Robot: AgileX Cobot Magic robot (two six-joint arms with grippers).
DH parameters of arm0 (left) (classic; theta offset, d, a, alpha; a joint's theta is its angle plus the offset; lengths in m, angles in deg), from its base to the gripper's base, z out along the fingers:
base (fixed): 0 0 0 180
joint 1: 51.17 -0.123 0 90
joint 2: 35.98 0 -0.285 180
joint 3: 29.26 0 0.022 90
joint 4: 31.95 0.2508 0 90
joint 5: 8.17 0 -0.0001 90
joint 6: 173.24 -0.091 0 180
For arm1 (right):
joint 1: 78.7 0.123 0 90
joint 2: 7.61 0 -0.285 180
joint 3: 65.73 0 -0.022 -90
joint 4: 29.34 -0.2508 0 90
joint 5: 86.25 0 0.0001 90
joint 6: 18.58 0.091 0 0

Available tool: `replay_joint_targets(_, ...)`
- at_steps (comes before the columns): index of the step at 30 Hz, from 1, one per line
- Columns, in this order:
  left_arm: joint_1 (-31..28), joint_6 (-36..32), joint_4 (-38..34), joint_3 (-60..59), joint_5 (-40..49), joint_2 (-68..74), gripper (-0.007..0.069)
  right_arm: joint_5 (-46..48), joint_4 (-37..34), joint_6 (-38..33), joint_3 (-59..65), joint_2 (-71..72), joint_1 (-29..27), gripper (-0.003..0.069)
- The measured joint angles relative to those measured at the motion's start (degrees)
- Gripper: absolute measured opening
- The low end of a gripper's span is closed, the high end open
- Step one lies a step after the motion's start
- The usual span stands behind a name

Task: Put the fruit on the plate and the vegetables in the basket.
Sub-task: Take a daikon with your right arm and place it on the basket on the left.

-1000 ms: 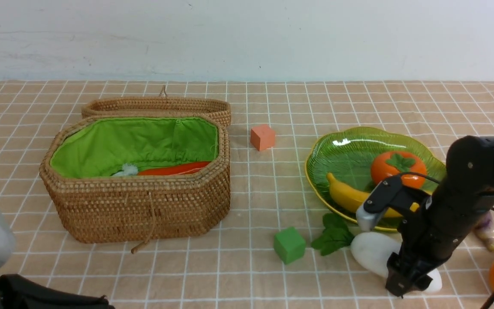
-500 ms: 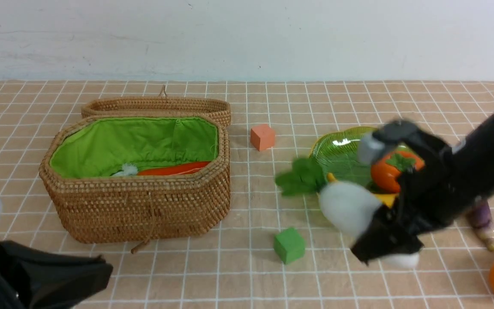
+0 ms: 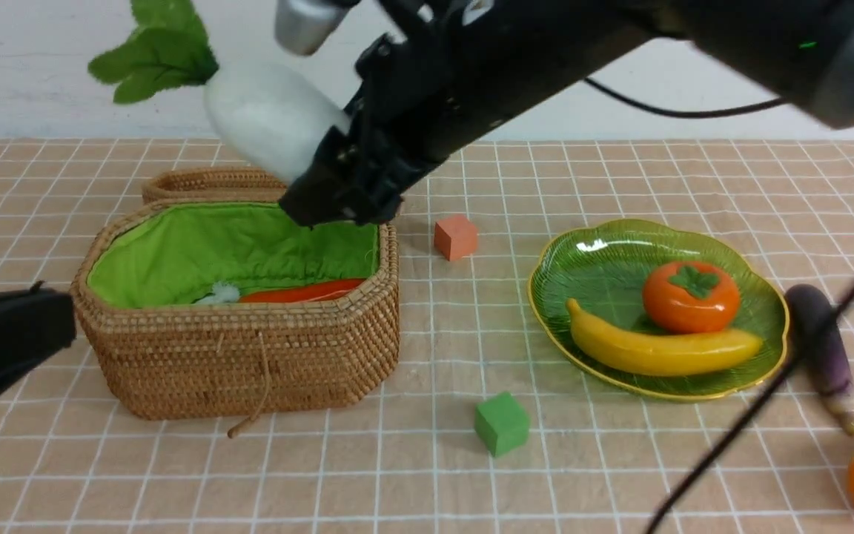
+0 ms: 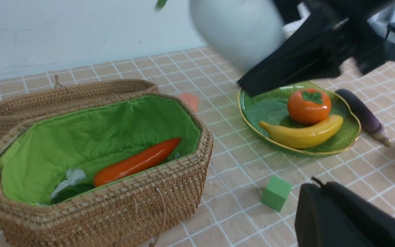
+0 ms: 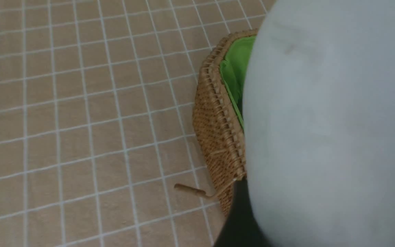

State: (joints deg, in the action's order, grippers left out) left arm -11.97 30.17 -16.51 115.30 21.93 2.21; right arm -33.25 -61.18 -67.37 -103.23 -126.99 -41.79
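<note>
The right hand (image 3: 334, 122) grips a smooth, bulbous radish (image 3: 267, 119) (leaves ruffled).

woven wicker basket (image 3: 242, 363), green cloth lining (image 3: 249, 245), glossy ribbed glass plate (image 3: 597, 274), glossy persimmon (image 3: 701, 308)
</note>
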Motion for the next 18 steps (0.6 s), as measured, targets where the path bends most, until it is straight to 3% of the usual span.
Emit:
replay_joint_targets(11,0.0,1.31,0.46,0.0,0.58,-2.27,-0.0013,-5.02,5.94,-0.3,-8.8,-13.78,1.37,0.053)
replay_joint_targets(16,0.0,1.45,0.46,0.0,0.77,-2.27,-0.0013,-2.22,8.68,2.13,-8.8,-11.39,1.37,0.0666)
replay_joint_targets(18,0.0,1.45,0.46,0.0,0.77,-2.27,-0.0013,-0.37,10.02,3.97,-8.8,-9.59,1.37,0.0673)
